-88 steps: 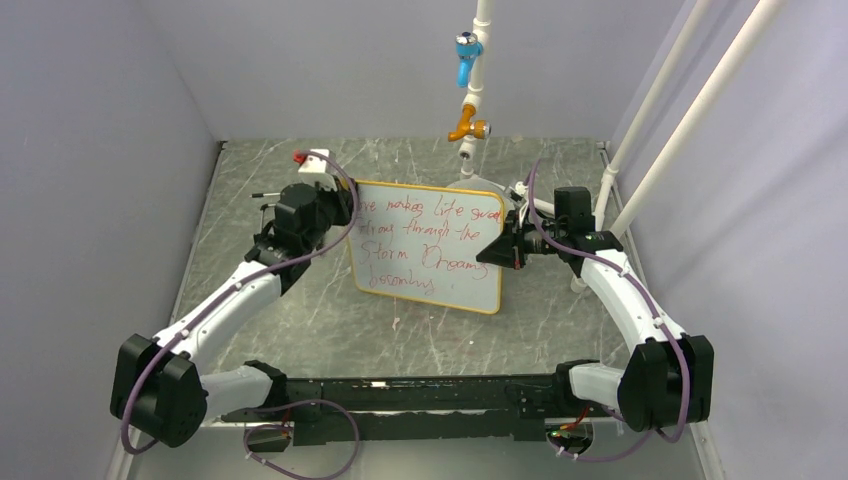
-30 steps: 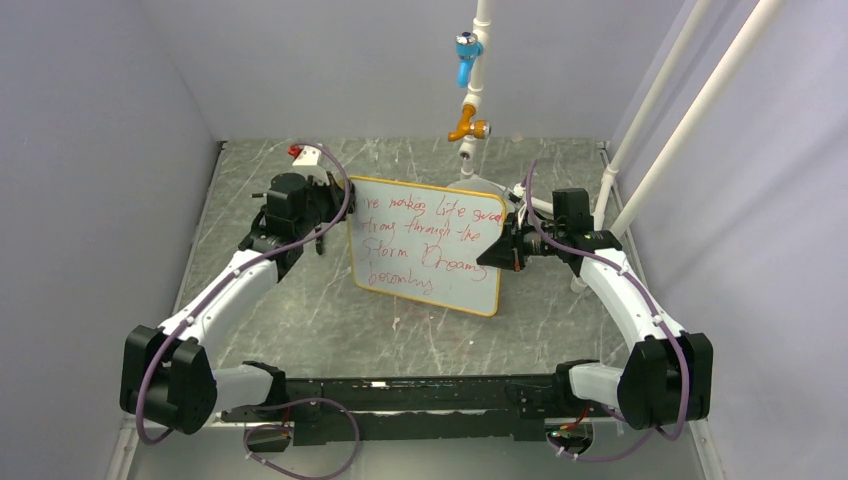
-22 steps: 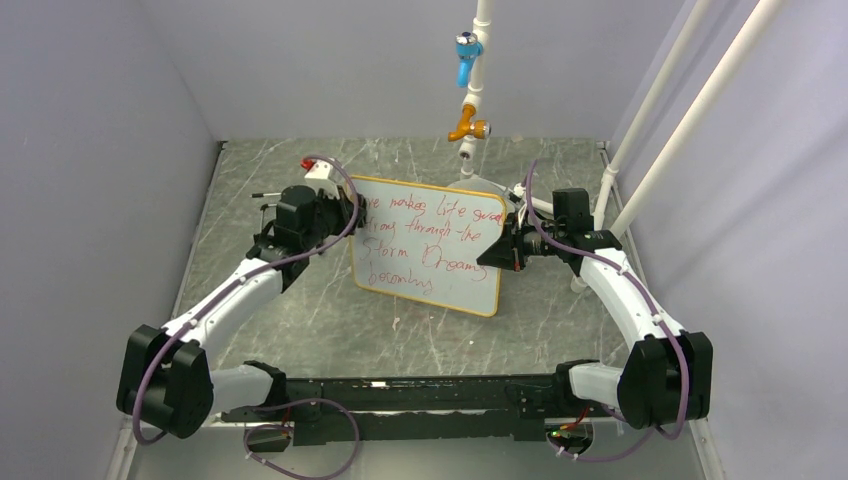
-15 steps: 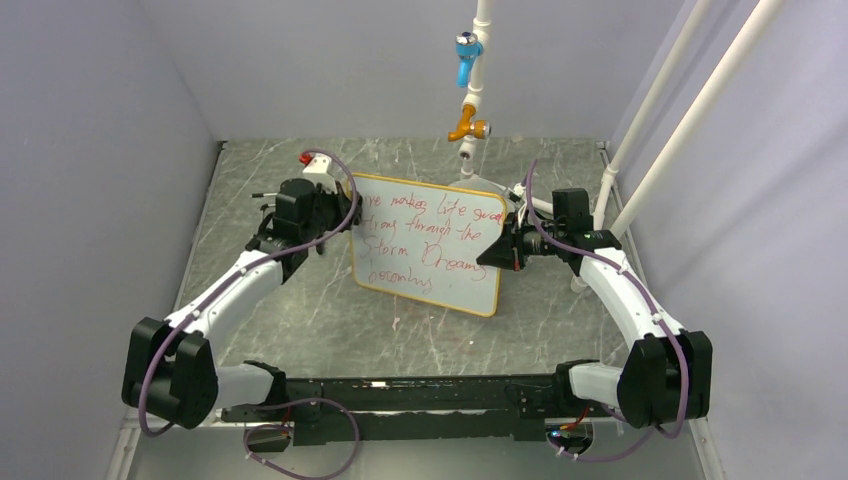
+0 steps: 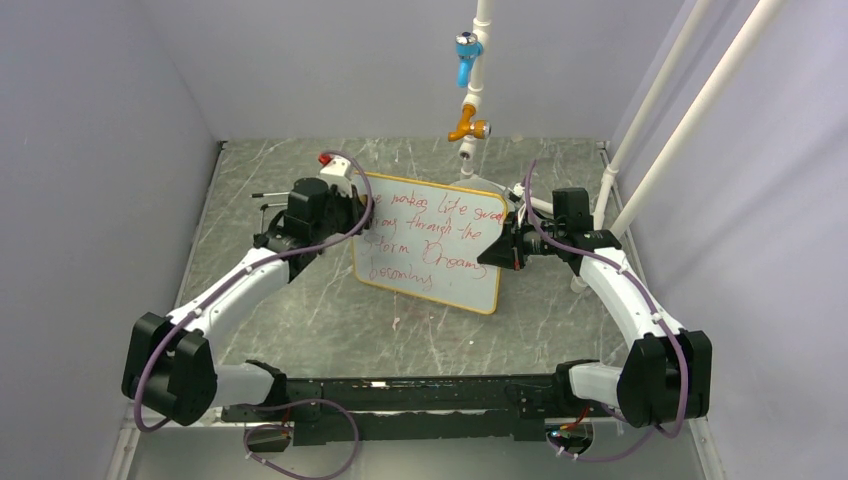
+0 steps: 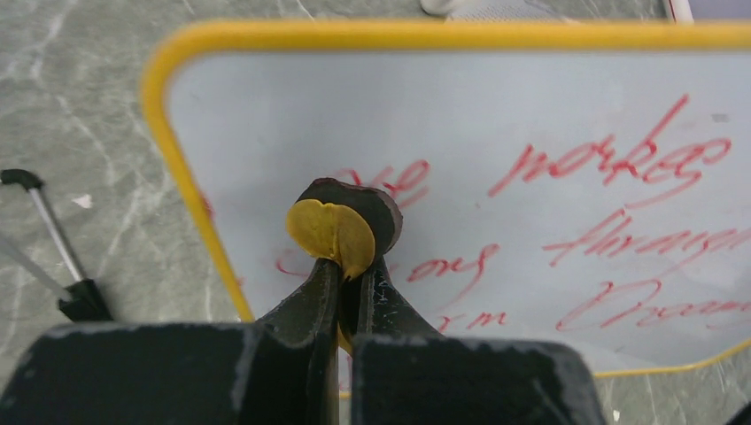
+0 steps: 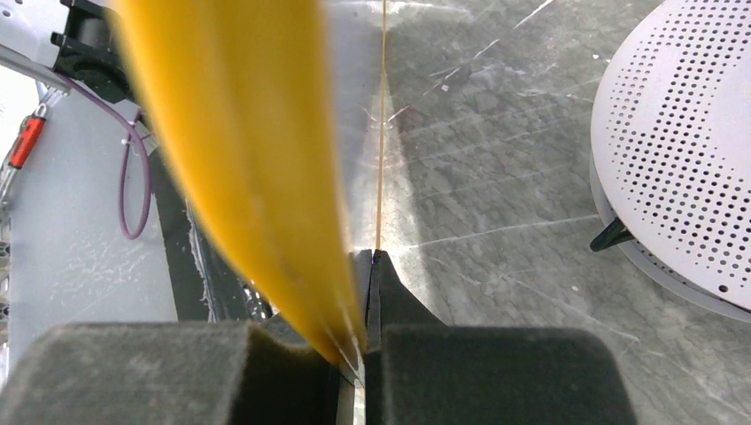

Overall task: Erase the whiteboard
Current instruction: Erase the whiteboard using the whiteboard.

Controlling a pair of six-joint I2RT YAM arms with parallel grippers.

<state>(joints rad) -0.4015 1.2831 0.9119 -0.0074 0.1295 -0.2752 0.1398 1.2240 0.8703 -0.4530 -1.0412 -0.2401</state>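
Note:
The whiteboard (image 5: pixel 435 250) has an orange-yellow frame and several lines of red handwriting. It is held tilted above the table. My right gripper (image 5: pixel 498 250) is shut on its right edge; in the right wrist view the frame (image 7: pixel 248 159) runs edge-on into the gripper (image 7: pixel 365 266). My left gripper (image 5: pixel 355 215) is shut on a small round eraser (image 6: pixel 341 232) with a yellow face and a dark pad. The eraser presses on the red writing at the upper left of the board (image 6: pixel 531 221).
A round grey perforated disc (image 7: pixel 682 150) lies behind the board to the right. Thin metal rods with black ends lie on the table left of the board. A white pipe with a blue valve (image 5: pixel 465 55) and an orange valve (image 5: pixel 468 128) hangs above the far side. White poles (image 5: pixel 690 110) slant at the right.
My left gripper has moved slightly right with the eraser, at the board's upper-left writing. The right arm and the board have not moved.

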